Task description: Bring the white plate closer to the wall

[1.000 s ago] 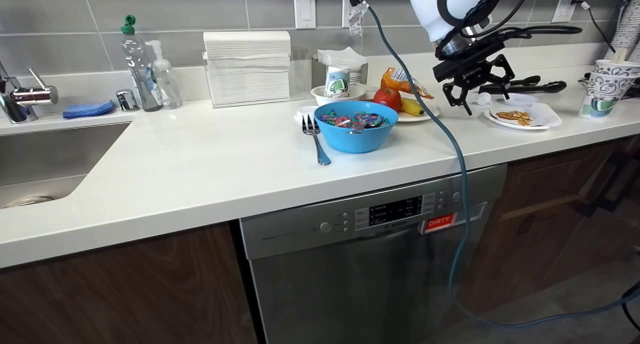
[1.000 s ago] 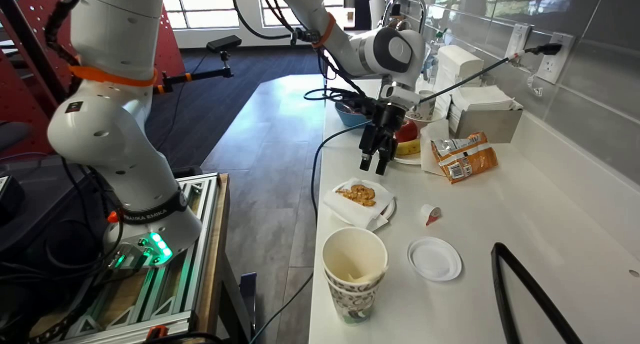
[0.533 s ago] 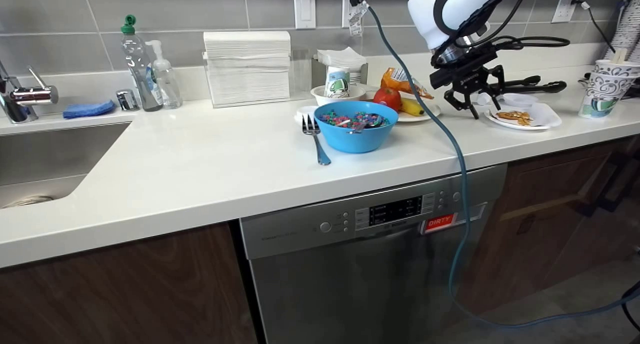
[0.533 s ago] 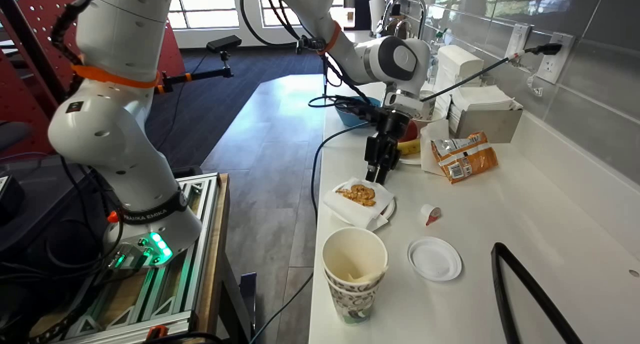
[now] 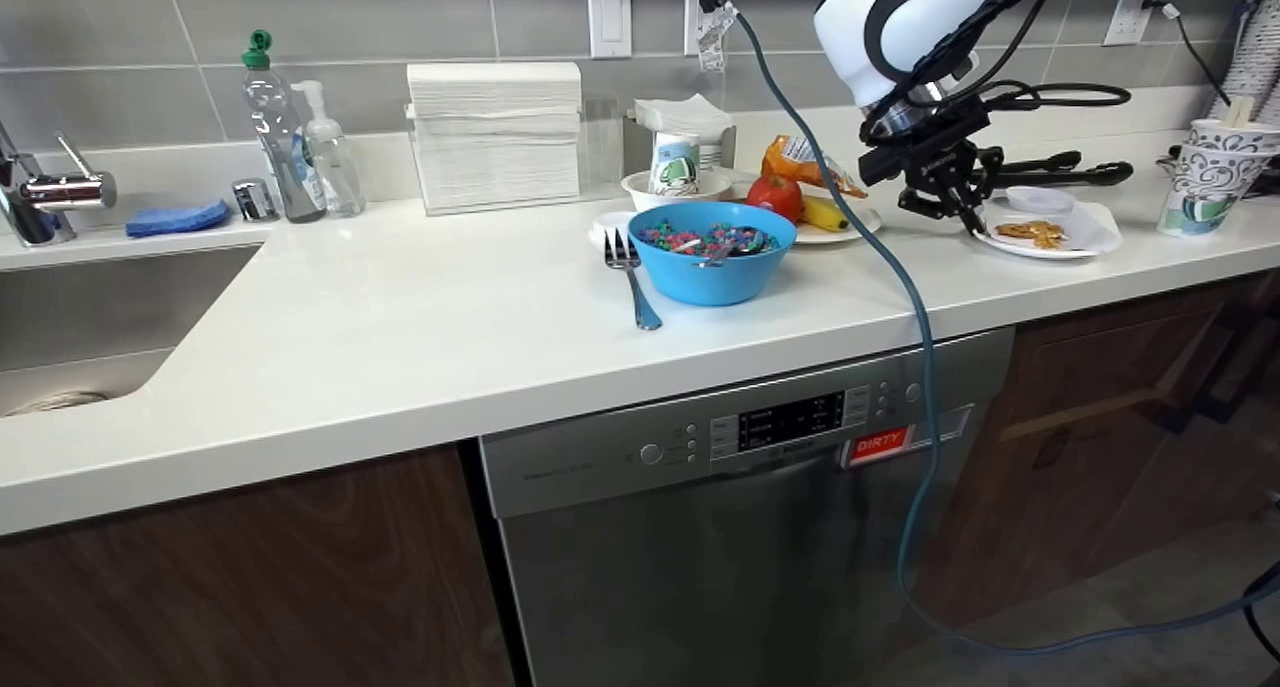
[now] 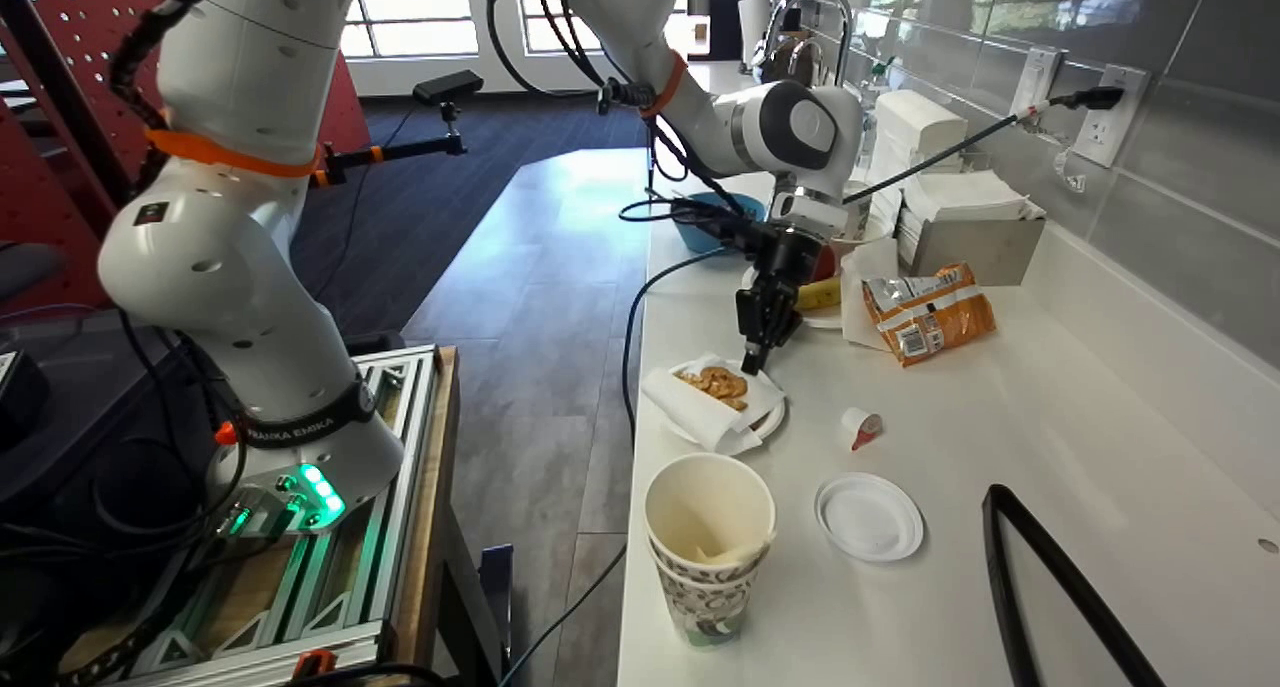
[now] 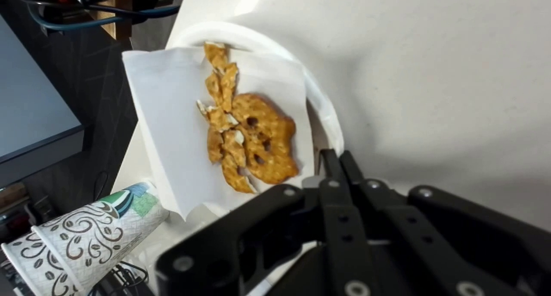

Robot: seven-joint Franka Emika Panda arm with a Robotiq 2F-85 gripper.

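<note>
The white plate (image 7: 326, 115) is flat and round, with brown pretzel-like food pieces (image 7: 262, 136) on a white napkin (image 7: 172, 128). In both exterior views the plate (image 5: 1060, 254) rests on the counter near its front edge. My gripper (image 7: 338, 154) points down at the plate's rim, one finger inside the rim and one outside. Its jaws are closed on that rim, with little gap between the fingertips. An exterior view shows the gripper (image 6: 755, 361) at the plate's far edge. The wall (image 5: 330, 17) of grey tiles runs along the back of the counter.
Stacked patterned cups (image 6: 708, 547) stand close beside the plate. Between plate and wall lie a small creamer cup (image 6: 862, 425), a white lid (image 6: 868, 517) and a black utensil (image 6: 1070, 587). A snack bag (image 6: 930, 312) and a blue bowl (image 5: 710, 267) are farther along.
My gripper has come down and across to the plate, and its jaws have closed on the rim. The napkin and plate have shifted slightly toward the counter's front edge.
</note>
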